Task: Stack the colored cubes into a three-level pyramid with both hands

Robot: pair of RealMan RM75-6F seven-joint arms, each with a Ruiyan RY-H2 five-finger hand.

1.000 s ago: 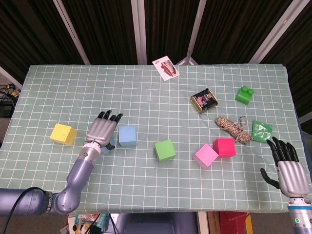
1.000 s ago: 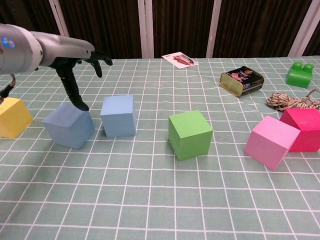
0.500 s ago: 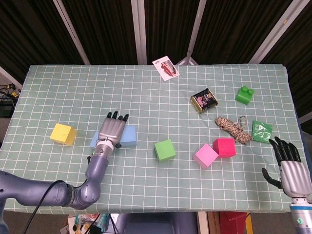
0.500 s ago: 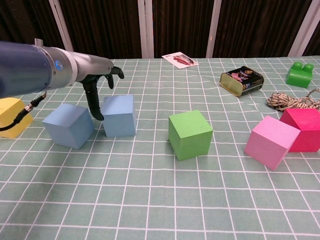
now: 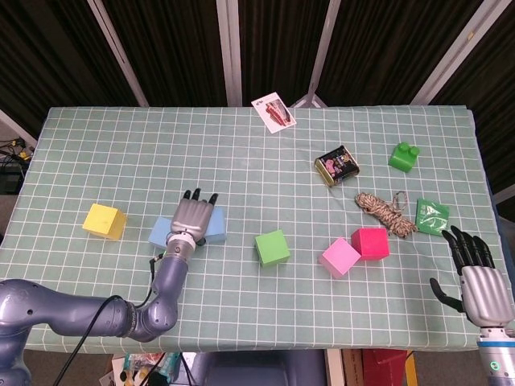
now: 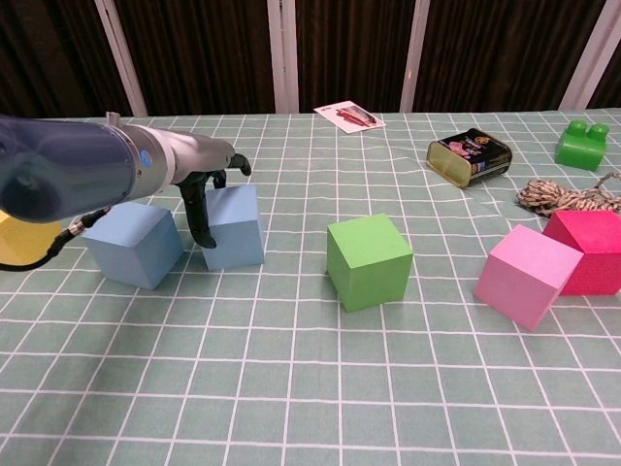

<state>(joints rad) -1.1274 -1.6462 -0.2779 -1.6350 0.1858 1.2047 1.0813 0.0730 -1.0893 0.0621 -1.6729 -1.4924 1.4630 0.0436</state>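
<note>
Six cubes sit on your bench (image 5: 96, 145): two blue, one yellow, one green, one pink, one red, none yet stacked. Your left hand (image 5: 191, 217) hangs over the seam between the two blue cubes, fingers apart and pointing toward 12 o'clock, grasping nothing. In the chest view a dark fingertip (image 6: 207, 239) reaches down in front of the left face of the right blue cube (image 6: 233, 225); whether it touches, you cannot tell. The left blue cube (image 6: 133, 243) stands just beside it at 9 o'clock, turned a little askew. The yellow cube (image 5: 104, 221) lies further out at 9 o'clock, apart from the blues. The green cube (image 5: 272, 248) stands alone near the middle of the bench. At its 3 o'clock the pink cube (image 5: 339, 256) and the red cube (image 5: 370, 243) sit close together.

Your right hand (image 5: 475, 280) is at the bench's near right edge, released, fingers spread and upright, holding nothing.

Also on the bench, one of each: a playing card (image 5: 273, 112) at the far edge, a small tin (image 5: 336, 165), a green toy brick (image 5: 403, 155), a coil of rope (image 5: 385, 211), a green packet (image 5: 431, 215).

Against the frame a second ago, your left hand has slid rightward from above the left blue cube to the gap between the two; the cubes have kept their places, and the right hand has scarcely shifted.
</note>
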